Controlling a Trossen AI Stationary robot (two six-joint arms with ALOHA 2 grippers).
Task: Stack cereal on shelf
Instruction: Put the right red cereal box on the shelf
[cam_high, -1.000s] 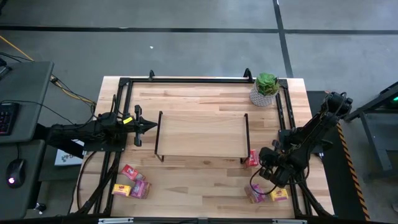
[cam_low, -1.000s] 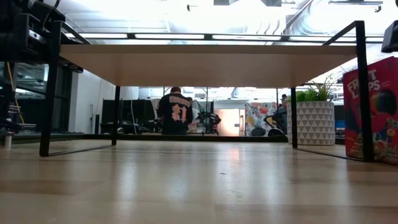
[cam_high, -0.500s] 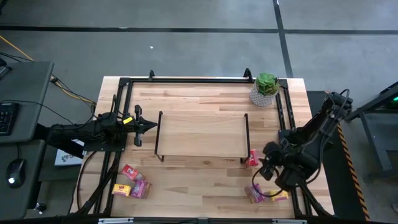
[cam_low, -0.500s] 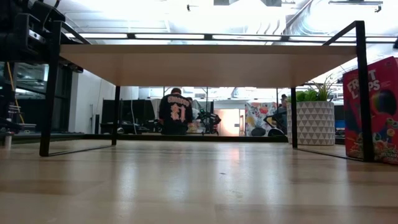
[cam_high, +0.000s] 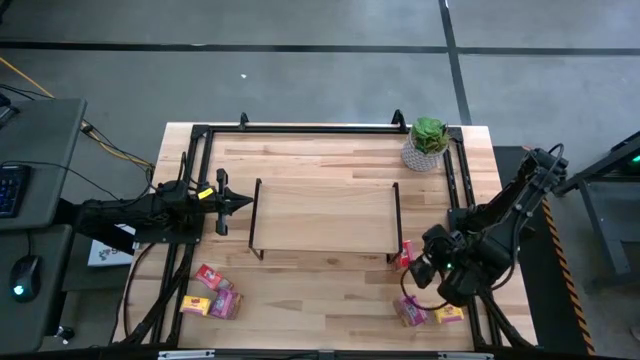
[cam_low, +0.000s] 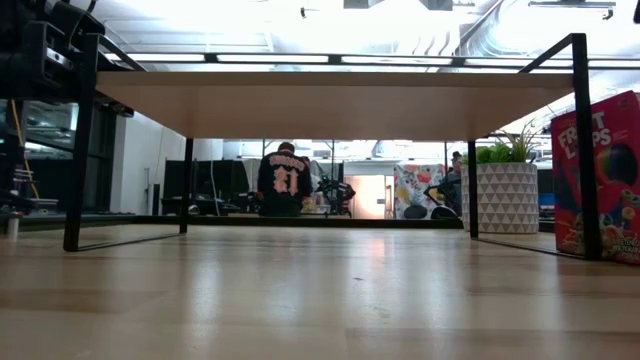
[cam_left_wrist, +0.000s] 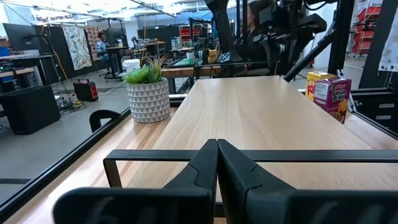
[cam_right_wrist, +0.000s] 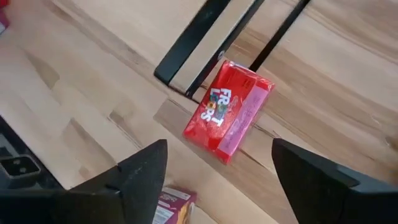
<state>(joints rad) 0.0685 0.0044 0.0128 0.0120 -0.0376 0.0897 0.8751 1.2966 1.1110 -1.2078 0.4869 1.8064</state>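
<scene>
The right claw sits at the lower right of the overhead picture, just beside the shelf's right legs. In its own wrist picture its two dark fingers stand wide apart with nothing between them and touching nothing. Below them a red cereal box stands on the table, right by the black wire foot of the shelf.

The left claw is at the left-centre of the overhead picture, just off the left end of the shelf. Its fingers are pressed together and hold nothing.

The shelf stands in the middle of the overhead picture, a pale wood board on thin black legs, with no box on top. In the table-level picture the shelf spans the upper part of the frame, and the red box stands upright at the right edge, partly behind a leg.

Near the bottom right of the overhead picture, a pink box and a yellow box lie close together. At the lower left, a red box, a yellow box and a pink box lie in a loose cluster.

A potted plant sits near the upper right corner of the table.
</scene>
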